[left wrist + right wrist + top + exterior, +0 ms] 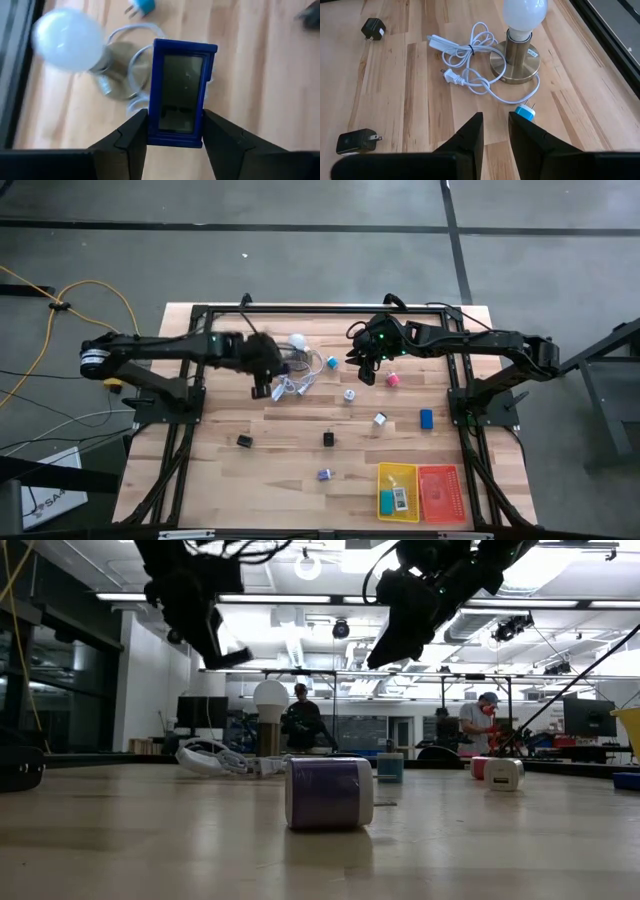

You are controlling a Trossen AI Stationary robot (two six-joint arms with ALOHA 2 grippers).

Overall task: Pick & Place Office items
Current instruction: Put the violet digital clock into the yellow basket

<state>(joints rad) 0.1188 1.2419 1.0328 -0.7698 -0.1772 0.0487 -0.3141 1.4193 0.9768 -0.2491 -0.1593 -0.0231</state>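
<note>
A: Item one, far left of your table: the left gripper (175, 131), raised above the wood. What does it carry?

B: A flat blue rectangular block with a dark glassy face (179, 95), pinched by its two long edges between the dark fingers (131, 134). You hold it upright and clear of the boards, likely so it travels without dragging through the cord.

A: Item two, directly beneath it?

B: A white-bulbed lamp on a round brass base (521, 46) with a looped white cord (465, 62). Not yours to sort; it stands where it is, and the cord lies beside the base, touching it.

A: Item three, next along?

B: A small blue plug with metal prongs (524, 112), lying on the wood just beside the lamp base. Loose, untouched.

A: Item four?

B: The right gripper (495, 131), hovering above the table near the lamp's right side. Its fingers stand narrow, a slim gap between them, nothing held. You appear to keep it waiting.

A: Item five, the destination?

B: A yellow mesh tray (397, 490) and an orange mesh tray (441, 493), side by side at the near right edge, well apart from the held block. The yellow one already has something in it.

A: Remaining stock?

B: A black plug adapter (244, 441), a pink cube (393, 380) and a blue block (426, 419), scattered singly on the wooden table (290, 470), each with room around it.
</note>
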